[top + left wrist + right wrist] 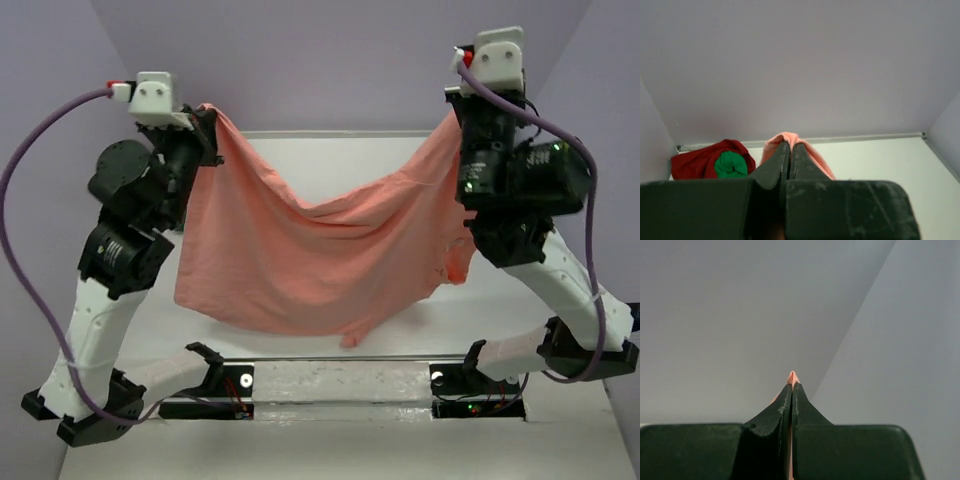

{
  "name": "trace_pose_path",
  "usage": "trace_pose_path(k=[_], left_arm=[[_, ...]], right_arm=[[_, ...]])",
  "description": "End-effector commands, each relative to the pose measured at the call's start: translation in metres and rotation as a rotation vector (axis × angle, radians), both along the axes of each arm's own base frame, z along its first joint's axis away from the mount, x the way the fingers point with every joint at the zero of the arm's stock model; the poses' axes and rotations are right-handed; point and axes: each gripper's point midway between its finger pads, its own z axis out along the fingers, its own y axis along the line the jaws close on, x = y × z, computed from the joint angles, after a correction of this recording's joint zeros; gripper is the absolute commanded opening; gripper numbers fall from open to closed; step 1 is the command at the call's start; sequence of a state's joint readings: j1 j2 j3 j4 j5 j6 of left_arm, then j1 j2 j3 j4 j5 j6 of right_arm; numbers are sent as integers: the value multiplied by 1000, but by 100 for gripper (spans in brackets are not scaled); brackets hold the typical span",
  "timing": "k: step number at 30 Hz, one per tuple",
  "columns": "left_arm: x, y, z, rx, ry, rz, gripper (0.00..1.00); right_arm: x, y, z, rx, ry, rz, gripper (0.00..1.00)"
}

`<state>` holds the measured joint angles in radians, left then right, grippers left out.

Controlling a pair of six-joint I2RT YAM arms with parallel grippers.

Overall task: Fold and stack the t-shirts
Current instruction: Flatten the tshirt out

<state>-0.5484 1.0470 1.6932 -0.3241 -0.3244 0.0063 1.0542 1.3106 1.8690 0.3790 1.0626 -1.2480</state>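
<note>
The salmon-pink t-shirt (pixel 310 250) hangs spread in the air between both arms, sagging in the middle, its lower edge near the table. My left gripper (pixel 212 118) is shut on its upper left corner, where pink cloth (pixel 790 137) bulges over the fingertips. My right gripper (pixel 458 105) is shut on its upper right corner; a pink tip of cloth (pixel 792 376) pokes out between the fingers. The dark red t-shirt (pixel 695 160) and the bright green t-shirt (pixel 731 165) lie bunched together at the back left of the table, seen only in the left wrist view.
The white table (pixel 300 150) is walled by pale purple panels (pixel 330 60) at the back and sides. The arm bases (pixel 220 385) sit at the near edge. The hanging shirt hides much of the table's middle in the top view.
</note>
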Motion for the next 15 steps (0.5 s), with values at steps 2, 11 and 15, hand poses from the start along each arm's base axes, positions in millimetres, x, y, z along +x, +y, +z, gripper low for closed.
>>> trace_pose_path(k=[2, 11, 15], left_arm=[[62, -20, -30, -8, 57, 69, 0], [187, 7, -129, -43, 204, 102, 0], [243, -2, -164, 22, 274, 119, 0]], right_arm=[[78, 1, -25, 21, 93, 29, 0], [243, -13, -151, 72, 411, 56, 0], [287, -20, -191, 91, 495, 92, 0]])
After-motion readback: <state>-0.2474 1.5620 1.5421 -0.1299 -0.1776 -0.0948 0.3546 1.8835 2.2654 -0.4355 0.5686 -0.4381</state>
